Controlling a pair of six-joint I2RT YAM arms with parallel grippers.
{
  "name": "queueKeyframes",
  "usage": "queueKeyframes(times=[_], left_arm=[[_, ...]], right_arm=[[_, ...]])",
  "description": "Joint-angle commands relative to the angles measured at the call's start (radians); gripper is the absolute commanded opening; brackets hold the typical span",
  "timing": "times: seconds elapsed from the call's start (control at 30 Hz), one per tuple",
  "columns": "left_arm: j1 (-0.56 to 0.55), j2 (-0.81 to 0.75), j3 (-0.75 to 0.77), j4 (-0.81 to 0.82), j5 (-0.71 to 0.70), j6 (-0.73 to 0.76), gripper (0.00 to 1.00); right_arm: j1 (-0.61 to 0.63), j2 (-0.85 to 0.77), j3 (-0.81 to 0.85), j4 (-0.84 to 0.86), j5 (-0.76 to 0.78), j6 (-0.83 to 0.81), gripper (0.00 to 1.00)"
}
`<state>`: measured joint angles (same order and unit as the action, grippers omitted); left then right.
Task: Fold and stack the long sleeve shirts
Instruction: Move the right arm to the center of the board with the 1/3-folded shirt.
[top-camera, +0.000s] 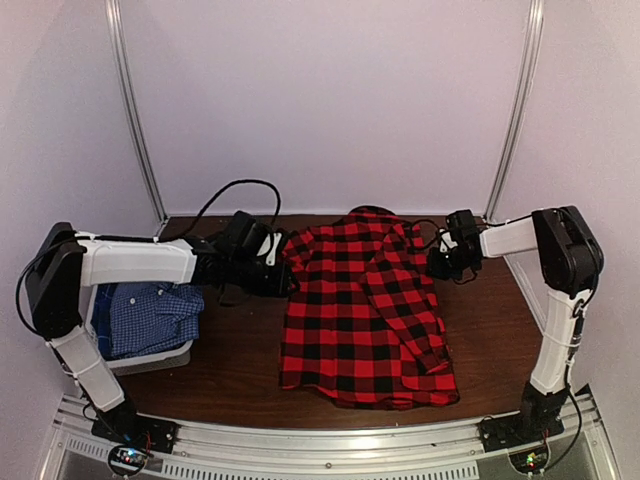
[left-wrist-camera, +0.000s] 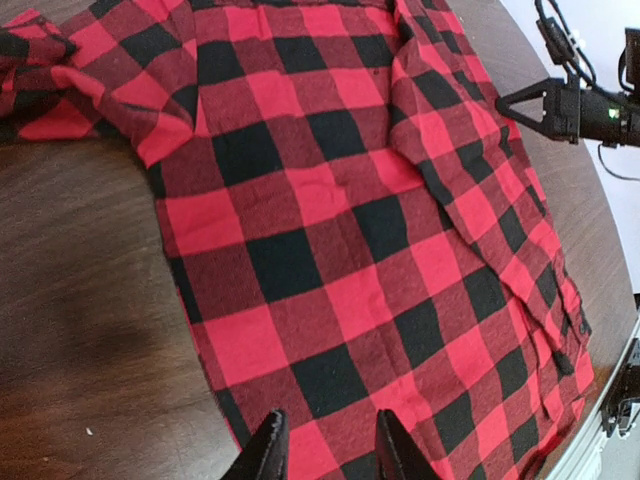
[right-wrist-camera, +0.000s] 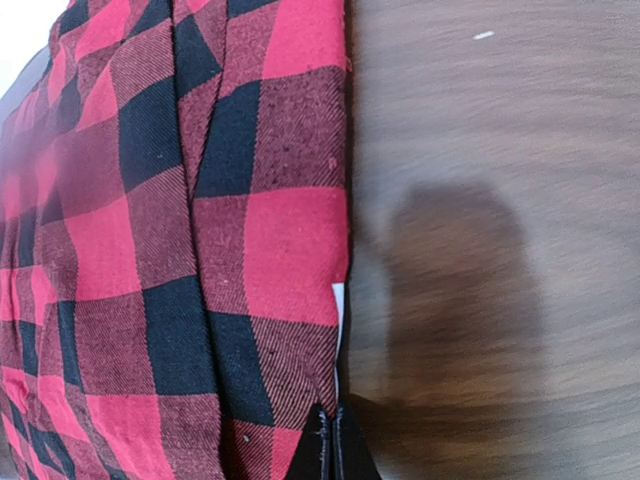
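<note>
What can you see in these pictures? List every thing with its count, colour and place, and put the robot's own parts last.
plaid shirt: 1, red and black, spread on the middle of the table, a sleeve lying across it
checked shirt: 1, blue and white, in the basket
basket: 1, pale grey, left side of the table
table: 1, dark brown wood, under everything
cables: a few, black, at the wrists
left arm: 1, white and black, left side
right arm: 1, white and black, right side
left gripper: 1, black, open, over the plaid shirt
right gripper: 1, black, shut, at the plaid shirt's edge
</note>
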<state>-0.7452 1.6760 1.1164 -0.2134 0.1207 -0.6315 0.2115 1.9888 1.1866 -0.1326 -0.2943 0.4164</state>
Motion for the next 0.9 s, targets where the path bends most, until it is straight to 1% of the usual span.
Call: queueKeyframes(times=[0.0, 0.07, 0.13, 0.23, 0.37, 0.5, 0.63, 0.77, 0.87], left_arm=[[-0.038, 0.052, 0.046, 0.008, -0.024, -0.021, 0.31], [-0.042, 0.06, 0.06, 0.008, -0.039, -0.032, 0.31], [-0.039, 0.063, 0.084, -0.017, -0.098, -0.039, 0.32], [-0.019, 0.074, 0.152, -0.078, -0.201, -0.041, 0.33], [0.043, 0.093, 0.198, -0.103, -0.268, -0.056, 0.34], [0.105, 0.132, 0.251, -0.101, -0.338, -0.059, 0.36], [0.166, 0.214, 0.333, -0.089, -0.36, -0.051, 0.39], [0.219, 0.329, 0.456, -0.089, -0.34, -0.044, 0.4], [0.234, 0.42, 0.562, -0.095, -0.338, -0.019, 0.43]], right_arm=[[-0.074, 0.035, 0.052, -0.096, 0.04, -0.065, 0.0], [-0.089, 0.031, 0.059, -0.105, 0.048, -0.067, 0.0], [-0.09, 0.017, 0.062, -0.111, 0.053, -0.073, 0.07], [-0.083, -0.016, 0.056, -0.117, 0.06, -0.073, 0.2], [-0.07, -0.09, 0.035, -0.127, 0.092, -0.076, 0.36], [-0.051, -0.163, 0.008, -0.134, 0.107, -0.071, 0.47], [-0.012, -0.237, -0.026, -0.135, 0.116, -0.066, 0.53], [0.053, -0.292, -0.052, -0.143, 0.121, -0.055, 0.54], [0.108, -0.324, -0.069, -0.149, 0.136, -0.05, 0.56]])
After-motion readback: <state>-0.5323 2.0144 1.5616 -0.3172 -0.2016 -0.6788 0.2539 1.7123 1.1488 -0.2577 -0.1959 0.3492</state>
